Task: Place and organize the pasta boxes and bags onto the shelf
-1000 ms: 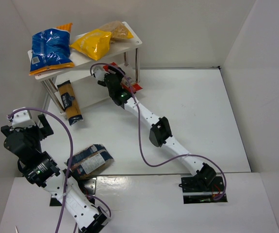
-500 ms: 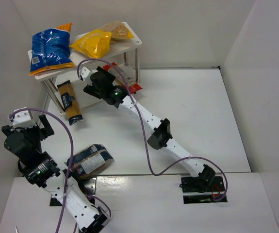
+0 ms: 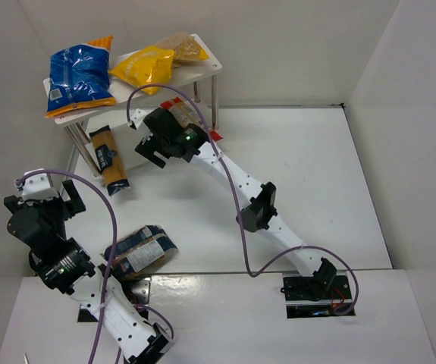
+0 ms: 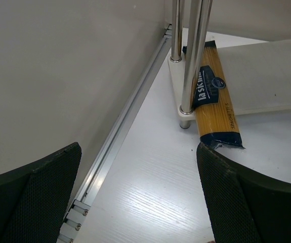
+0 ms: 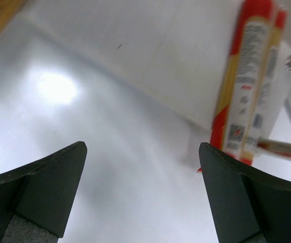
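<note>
Right wrist view, red-and-clear packet (image 5: 246, 76) ahead-right of spread right end effector (image 5: 142, 152), apart

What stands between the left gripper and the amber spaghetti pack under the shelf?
Nothing visible does. Bare table lies between the open left gripper and the near end of the amber spaghetti pack. Two shelf legs stand close beside the pack, on its wall side, not in the path.

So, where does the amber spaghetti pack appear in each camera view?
Top external: the amber spaghetti pack lies left of centre, under the shelf's top board.
Left wrist: right of centre, beside the silver legs.
Right wrist: a blurred amber sliver in the top-left corner, perhaps it.
Shared landmark: the shelf's white lower board, in all three.
</note>
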